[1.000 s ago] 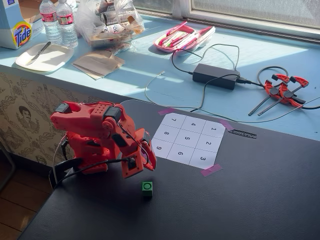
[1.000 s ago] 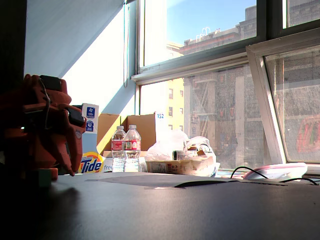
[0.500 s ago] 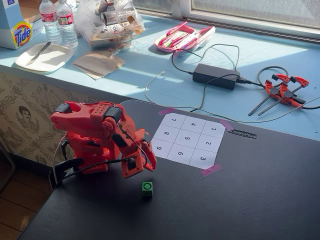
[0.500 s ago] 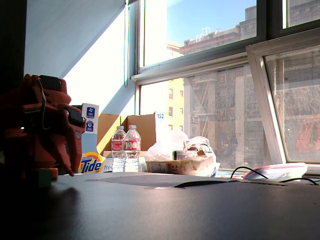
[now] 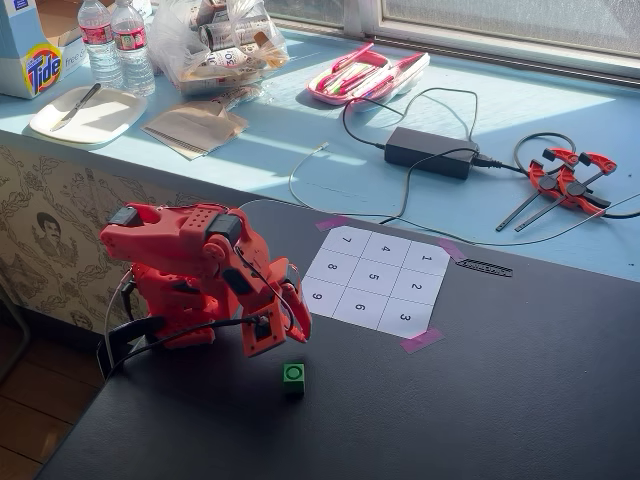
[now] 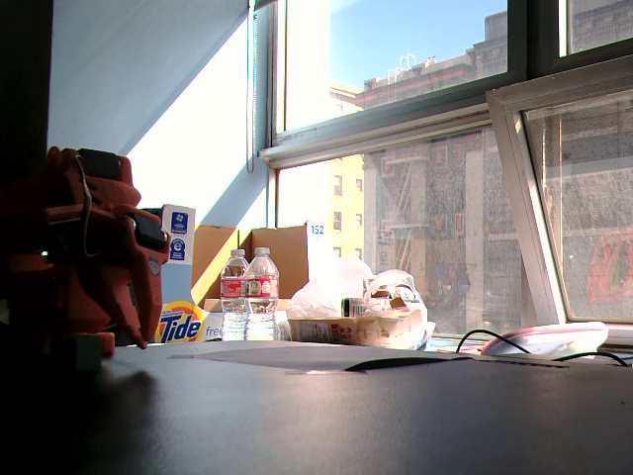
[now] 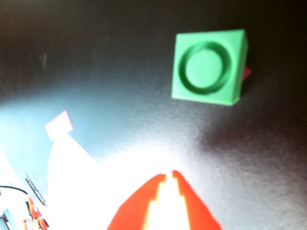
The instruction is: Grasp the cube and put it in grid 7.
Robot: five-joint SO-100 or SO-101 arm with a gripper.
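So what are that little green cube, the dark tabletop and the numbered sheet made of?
The cube looks like matte moulded or printed plastic, with crisp edges and a recessed ring. The tabletop seems a finely textured dark laminate or mat with a soft sheen. The numbered sheet appears plain white paper, taped at its corners.

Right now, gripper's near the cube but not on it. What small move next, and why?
Probably open the gripper and ease it toward the cube. In the wrist view its fingertips nearly meet, with bare black table between them and the cube, which sits untouched, off the numbered grid.
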